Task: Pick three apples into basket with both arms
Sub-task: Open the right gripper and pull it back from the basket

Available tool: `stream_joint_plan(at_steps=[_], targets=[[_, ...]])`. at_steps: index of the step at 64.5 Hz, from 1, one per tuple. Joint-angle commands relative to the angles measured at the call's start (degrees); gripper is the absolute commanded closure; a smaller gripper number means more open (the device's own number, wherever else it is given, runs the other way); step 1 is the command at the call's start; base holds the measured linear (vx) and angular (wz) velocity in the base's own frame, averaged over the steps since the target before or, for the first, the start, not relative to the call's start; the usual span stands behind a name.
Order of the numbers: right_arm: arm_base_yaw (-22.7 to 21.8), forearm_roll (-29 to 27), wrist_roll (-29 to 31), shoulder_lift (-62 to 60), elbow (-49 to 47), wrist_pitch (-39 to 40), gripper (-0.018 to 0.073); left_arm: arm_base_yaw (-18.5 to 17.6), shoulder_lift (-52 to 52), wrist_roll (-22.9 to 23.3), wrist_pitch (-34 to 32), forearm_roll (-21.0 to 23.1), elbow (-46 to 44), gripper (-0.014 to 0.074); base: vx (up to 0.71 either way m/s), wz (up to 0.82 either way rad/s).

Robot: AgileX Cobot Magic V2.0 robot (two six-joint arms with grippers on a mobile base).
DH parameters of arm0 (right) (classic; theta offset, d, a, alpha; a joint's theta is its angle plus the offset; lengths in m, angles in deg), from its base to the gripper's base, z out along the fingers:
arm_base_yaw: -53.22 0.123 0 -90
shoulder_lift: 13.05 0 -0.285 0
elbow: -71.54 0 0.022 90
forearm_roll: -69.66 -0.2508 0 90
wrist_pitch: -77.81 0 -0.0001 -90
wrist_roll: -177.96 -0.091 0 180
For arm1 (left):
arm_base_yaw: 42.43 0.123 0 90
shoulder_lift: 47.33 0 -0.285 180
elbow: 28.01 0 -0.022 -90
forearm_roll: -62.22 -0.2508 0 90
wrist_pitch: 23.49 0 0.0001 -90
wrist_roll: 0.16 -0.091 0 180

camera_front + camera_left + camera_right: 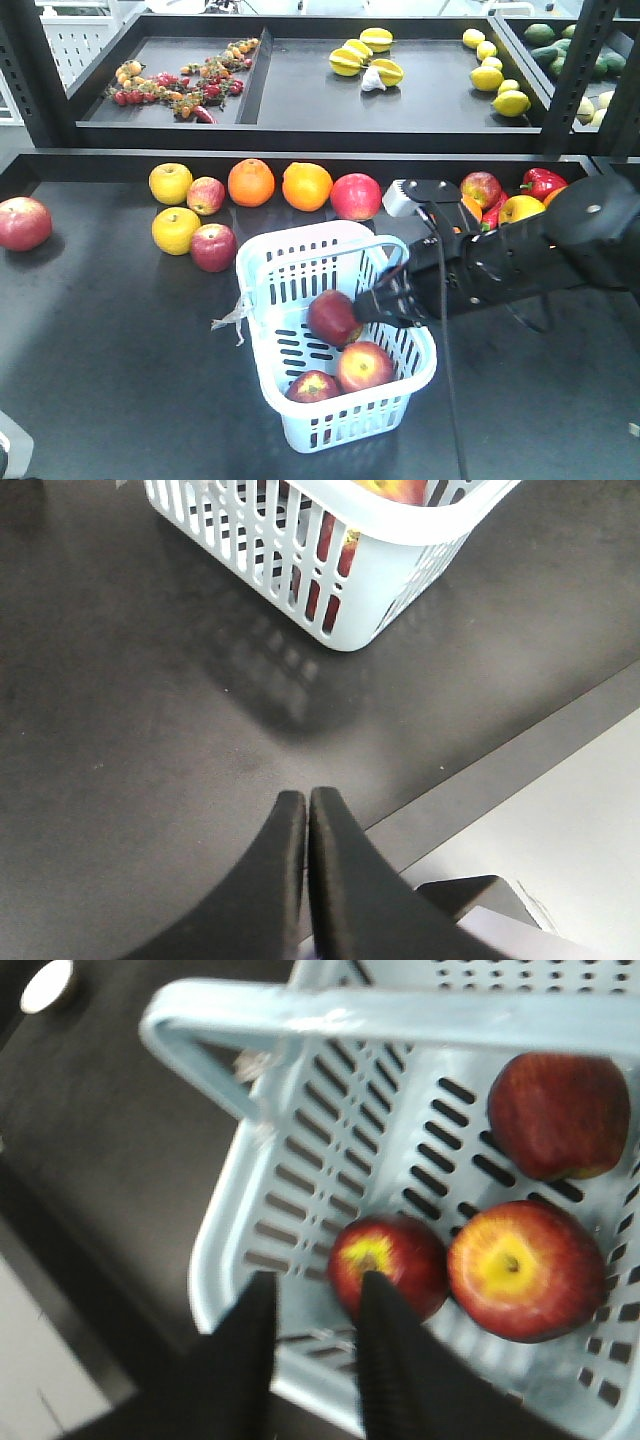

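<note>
The pale blue basket (300, 250) stands mid-table with three apples inside. The dark red apple (333, 317) lies against its right side. Two red apples with yellow stem ends (313, 387) (366, 366) rest at the near end. My right gripper (372, 303) reaches in from the right, just beside the dark apple. In the right wrist view it (318, 1280) is open and empty over the basket's corner (225, 1260), with the streaked apples (388, 1262) (525, 1268) and the dark one (560, 1115) below. My left gripper (307, 795) is shut and empty, low over the table near the basket's corner (340, 590).
Behind the basket lie yellow apples (170, 183), oranges (251, 182) and more red apples (213, 247). One red apple (22, 222) sits far left, peppers (541, 182) at the right. A raised shelf (300, 125) holds lemons and starfruit. The table's front edge (500, 770) is near the left gripper.
</note>
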Motion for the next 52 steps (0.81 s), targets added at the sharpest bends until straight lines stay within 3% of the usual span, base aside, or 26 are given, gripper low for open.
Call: stream_joint_plan(at_steps=[1,7,17,39,52], targets=[[-0.17,1.15,0.39,-4.32,-1.33,-5.83,0.0574,-0.14,0.11,0.38,-2.79,1.25,-1.45,0.0603,0.0,0.0],[-0.17,3.38,0.4,-7.76,0.17,-8.93,0.0566,-0.14,0.11,0.38,-2.74,1.25,-1.45,0.0603,0.0,0.0],[-0.17,6.98,0.45,-17.91,9.14,-6.08,0.0564,-0.14,0.11,0.38,-2.74,1.25,-1.45,0.0603,0.0,0.0],[-0.83,7.4,0.42,-53.11,33.72,14.97,0.0564,-0.14,0.11,0.38,-2.63,1.21,-1.45,0.0603,0.0,0.0],[-3.02,13.69,-5.37,-64.98,41.04,20.24,0.0564,-0.14,0.11,0.38,-2.98,1.21,-1.45,0.0603,0.0,0.0]])
